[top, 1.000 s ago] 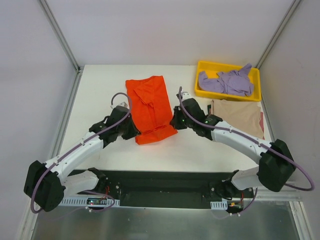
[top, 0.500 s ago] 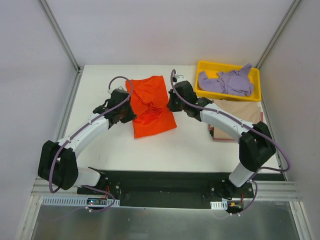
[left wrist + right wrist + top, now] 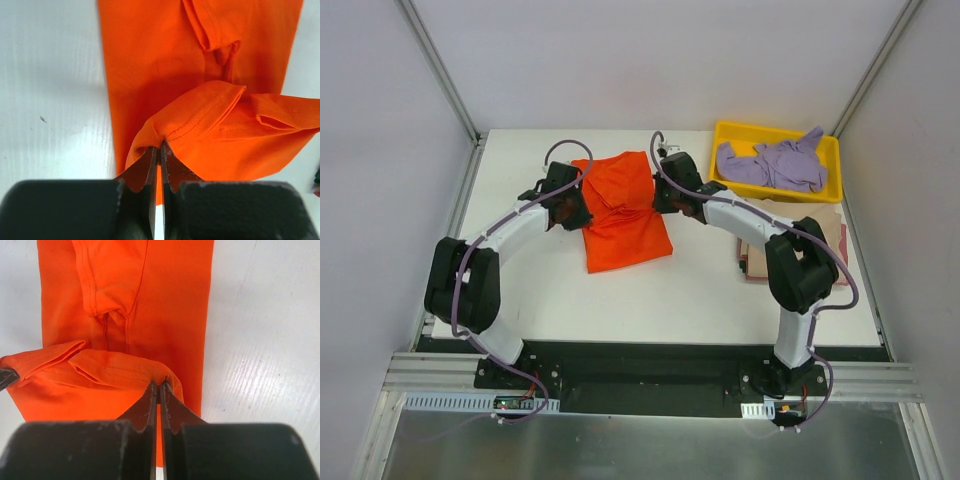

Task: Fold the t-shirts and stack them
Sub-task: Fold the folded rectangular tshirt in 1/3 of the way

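Observation:
The orange-red t-shirt point(image 3: 623, 210) lies on the white table, partly folded lengthways. My left gripper point(image 3: 572, 205) is shut on its hem corner at the left edge; the pinched cloth point(image 3: 190, 120) shows in the left wrist view. My right gripper point(image 3: 660, 198) is shut on the other hem corner at the right edge; that cloth point(image 3: 120, 370) shows in the right wrist view. Both hold the hem lifted over the shirt's middle. The lavender-purple t-shirt point(image 3: 775, 163) lies crumpled in the yellow tray point(image 3: 724, 180). The tan-beige t-shirt point(image 3: 825, 235) lies flat, partly hidden by my right arm.
The yellow tray stands at the table's back right, with the tan shirt just in front of it. Grey walls and metal rails point(image 3: 450, 250) bound the table left and right. A black base plate point(image 3: 650, 365) runs along the near edge.
Both grippers have carried the orange shirt's hem from the near end towards the far end, folding the lower part up over the body. Both arms now stretch farther back.

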`<state>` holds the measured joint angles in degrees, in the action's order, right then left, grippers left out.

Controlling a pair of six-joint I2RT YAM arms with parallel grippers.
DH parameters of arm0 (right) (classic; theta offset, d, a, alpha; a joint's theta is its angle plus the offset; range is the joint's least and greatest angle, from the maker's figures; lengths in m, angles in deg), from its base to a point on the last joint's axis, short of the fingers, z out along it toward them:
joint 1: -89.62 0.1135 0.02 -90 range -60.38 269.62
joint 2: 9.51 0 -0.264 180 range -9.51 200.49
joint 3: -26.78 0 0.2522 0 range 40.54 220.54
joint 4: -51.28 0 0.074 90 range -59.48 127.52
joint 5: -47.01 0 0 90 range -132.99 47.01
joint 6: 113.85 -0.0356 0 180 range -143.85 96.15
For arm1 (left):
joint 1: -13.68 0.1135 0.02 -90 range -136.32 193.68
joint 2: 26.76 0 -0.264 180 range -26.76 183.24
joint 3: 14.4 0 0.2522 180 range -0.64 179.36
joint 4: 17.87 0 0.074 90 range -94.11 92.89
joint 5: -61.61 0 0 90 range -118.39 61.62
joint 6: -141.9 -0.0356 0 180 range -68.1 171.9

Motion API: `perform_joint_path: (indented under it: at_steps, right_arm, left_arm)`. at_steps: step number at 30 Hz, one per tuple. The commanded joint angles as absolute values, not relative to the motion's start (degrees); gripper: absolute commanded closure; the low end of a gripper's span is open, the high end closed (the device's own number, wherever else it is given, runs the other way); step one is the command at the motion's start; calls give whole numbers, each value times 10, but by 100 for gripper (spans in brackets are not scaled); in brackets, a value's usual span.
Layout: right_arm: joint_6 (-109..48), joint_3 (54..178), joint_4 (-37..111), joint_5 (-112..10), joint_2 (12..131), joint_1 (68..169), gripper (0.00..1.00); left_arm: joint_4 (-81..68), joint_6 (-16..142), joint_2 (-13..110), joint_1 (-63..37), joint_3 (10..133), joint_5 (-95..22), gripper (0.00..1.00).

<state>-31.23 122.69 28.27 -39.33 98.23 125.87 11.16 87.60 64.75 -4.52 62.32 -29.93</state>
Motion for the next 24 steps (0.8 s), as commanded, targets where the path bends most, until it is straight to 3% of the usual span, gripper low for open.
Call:
perform_joint_path:
  at_steps: [1,9,11,14,16,18,20,22,24]
  right_arm:
    - [-304,1268,298,-400,1005,1249,99]
    - [-309,1303,301,-403,1060,1238,98]
    - [-309,1311,301,-413,1069,1235,95]
    - [-310,1326,300,-424,1082,1228,86]
    - [-309,1333,295,-457,1082,1225,68]
    - [-309,1335,291,-476,1072,1220,28]
    - [-307,1329,287,-497,1055,1217,4]
    - [-308,1307,283,-509,1030,1218,4]
    - [-314,1269,296,-530,999,1220,4]
  left_arm:
    - [107,850,676,-26,655,-319,100]
    - [110,864,717,-14,670,-310,97]
    - [111,867,722,-10,673,-302,91]
    - [120,868,725,1,684,-303,72]
    - [121,865,714,2,686,-308,54]
    - [121,868,692,2,681,-314,34]
    - [121,875,666,2,667,-318,18]
    - [118,879,638,1,647,-332,5]
    - [108,884,610,1,617,-363,1]
